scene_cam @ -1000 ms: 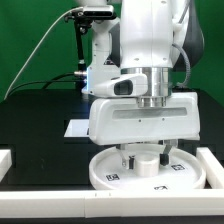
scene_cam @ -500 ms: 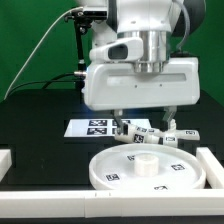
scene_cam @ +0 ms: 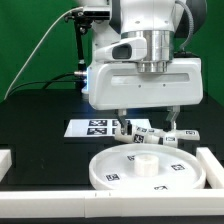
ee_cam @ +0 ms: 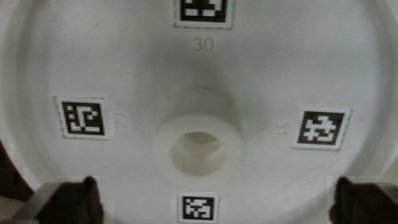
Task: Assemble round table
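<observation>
The round table's large white rimmed disc lies flat on the black table at the front and carries small square tags. A short raised white hub stands at its centre. My gripper hangs above the disc's far edge, open and empty, clear of the disc. In the wrist view the disc fills the frame, with the hollow hub in the middle and my gripper open over it, one dark fingertip at each side. Small white tagged parts lie just behind the disc. I cannot tell whether one is the leg.
The marker board lies behind the disc toward the exterior view's left. White border rails run at the left, the front and the right. Another white tagged part lies at the back right.
One second ago my gripper was low over the disc's hub. It has since risen well above the disc, still empty. It has barely moved in the last half second.
</observation>
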`<state>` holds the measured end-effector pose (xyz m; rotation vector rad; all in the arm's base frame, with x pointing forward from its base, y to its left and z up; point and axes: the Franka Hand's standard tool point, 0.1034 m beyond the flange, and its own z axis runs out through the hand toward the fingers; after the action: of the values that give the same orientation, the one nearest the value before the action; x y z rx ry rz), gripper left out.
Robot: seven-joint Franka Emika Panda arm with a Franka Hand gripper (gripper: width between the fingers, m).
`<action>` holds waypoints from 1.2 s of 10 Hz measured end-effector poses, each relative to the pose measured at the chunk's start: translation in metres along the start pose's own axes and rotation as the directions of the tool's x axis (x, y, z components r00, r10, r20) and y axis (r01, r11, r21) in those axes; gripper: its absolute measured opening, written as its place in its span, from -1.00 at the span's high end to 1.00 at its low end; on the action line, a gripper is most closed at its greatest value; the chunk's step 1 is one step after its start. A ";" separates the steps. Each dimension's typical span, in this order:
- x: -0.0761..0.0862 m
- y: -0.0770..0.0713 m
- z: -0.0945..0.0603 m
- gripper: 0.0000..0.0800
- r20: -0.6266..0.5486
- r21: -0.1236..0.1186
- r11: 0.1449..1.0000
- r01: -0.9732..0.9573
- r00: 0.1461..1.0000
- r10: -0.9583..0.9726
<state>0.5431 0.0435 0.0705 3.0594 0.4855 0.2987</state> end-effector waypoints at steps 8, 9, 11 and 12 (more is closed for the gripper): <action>-0.037 -0.014 -0.013 -0.62 -0.017 -0.007 0.949 0.316 0.949 -0.316; -0.041 -0.015 -0.009 -0.62 -0.007 -0.002 0.938 0.347 0.938 -0.347; -0.073 -0.024 -0.005 -0.62 0.031 0.024 0.890 0.455 0.890 -0.455; -0.091 -0.028 0.000 -0.62 0.053 0.042 0.890 0.453 0.889 -0.455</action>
<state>0.4500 0.0419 0.0522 2.8466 1.1801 0.1775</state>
